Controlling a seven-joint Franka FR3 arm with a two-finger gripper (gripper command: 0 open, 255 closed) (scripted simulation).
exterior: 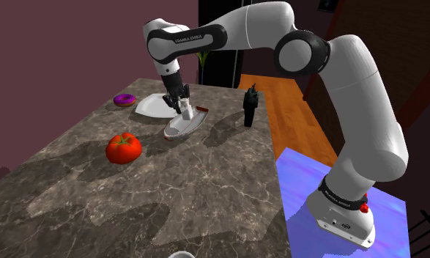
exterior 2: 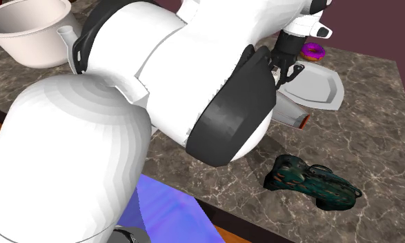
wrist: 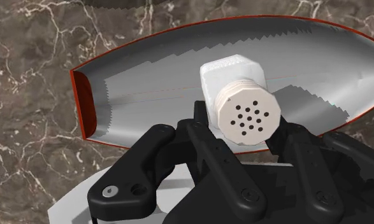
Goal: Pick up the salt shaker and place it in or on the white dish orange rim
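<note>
Gripping: claw (wrist: 243, 124) clamped on the white salt shaker (wrist: 233, 79), which sits tilted.
Shaker spot: low over the dish (wrist: 147, 76), shoulder view's upper middle.
Risk: dropped tilted, it'd probably roll over that shallow orange rim onto the counter (exterior: 169, 190).

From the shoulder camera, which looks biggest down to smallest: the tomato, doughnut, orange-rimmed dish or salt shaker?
Largest: dish and tomato, which look about alike; the tomato is nearer the camera, so I won't rank them.
Next: doughnut.
Smallest: salt shaker.
</note>
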